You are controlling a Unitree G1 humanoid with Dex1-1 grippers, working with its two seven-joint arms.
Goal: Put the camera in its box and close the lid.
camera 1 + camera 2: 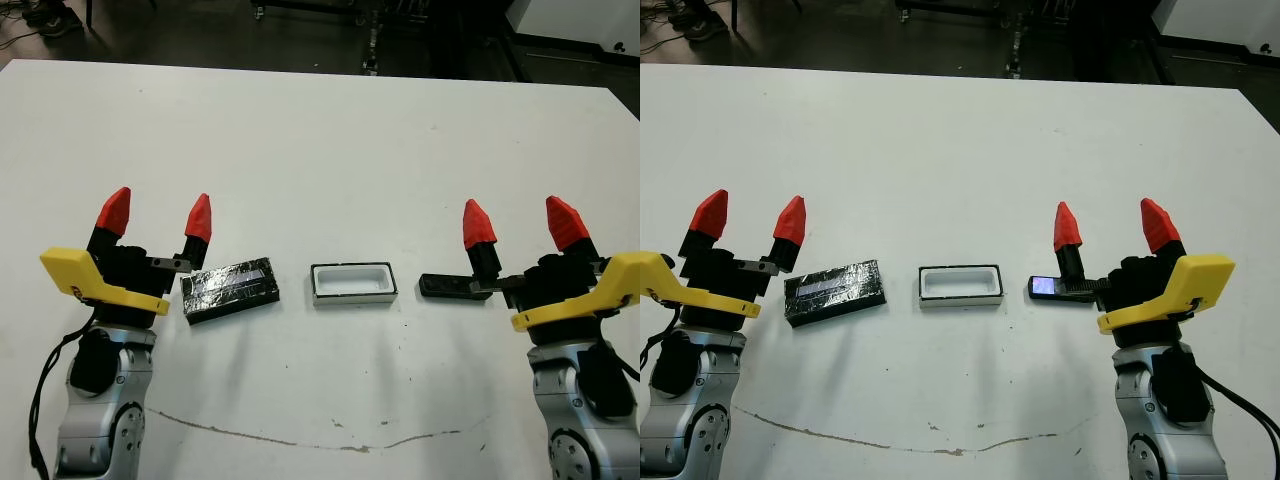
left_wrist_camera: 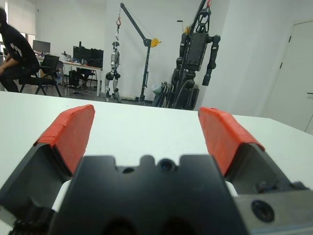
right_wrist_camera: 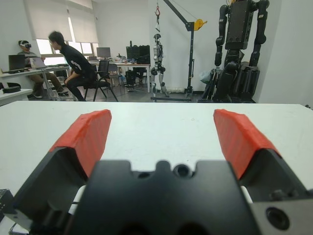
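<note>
The box [image 1: 352, 283], a small shallow tray with a white inside, lies in the middle near the table's front. To its left lies the lid [image 1: 231, 289], a glossy black slab with a pale stripe. On the box's right lies the camera [image 1: 446, 287], thin and black, its right end hidden behind my right gripper's inner finger. My left gripper [image 1: 156, 216] stands open just left of the lid, holding nothing. My right gripper [image 1: 520, 223] is open too, empty, just right of the camera. Both wrist views show red fingertips [image 2: 73, 129] [image 3: 88, 134] wide apart over bare table.
The white table [image 1: 320, 150] stretches far back beyond the three things. A thin dark crack line [image 1: 330, 440] runs along its front. Beyond the far edge the wrist views show seated people [image 3: 73, 68], desks and robots on stands [image 2: 195, 54].
</note>
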